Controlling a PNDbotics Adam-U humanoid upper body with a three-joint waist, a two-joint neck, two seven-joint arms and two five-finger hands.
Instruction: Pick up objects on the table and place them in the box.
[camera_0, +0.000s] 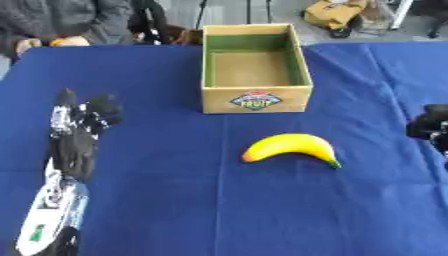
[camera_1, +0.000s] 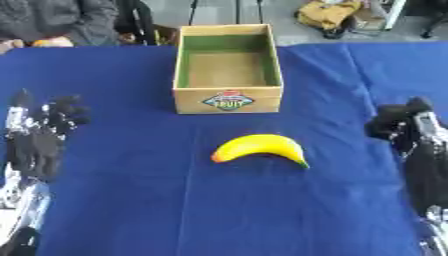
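While the banana (camera_0: 290, 146) lies untouched on the blue desk (camera_0: 175, 190), just in front of the empty box (camera_0: 255, 68), I judge the pick-up has not begun; next, one robot hand must reach in over it. My left robot hand (camera_0: 80, 131) and right robot hand (camera_1: 404, 127) hover at the desk's sides, fingers relaxed, holding nothing.

A blue cloth (camera_0: 175, 200) covers the table, spreading beneath and all round the left hand's fingers (camera_0: 87, 112). Straight beyond those fingertips, at the far edge, sits a small orange thing (camera_0: 59, 42). Farther off and well to their right, a tan bag (camera_0: 337, 12) lies on the grey floor (camera_0: 280, 10).
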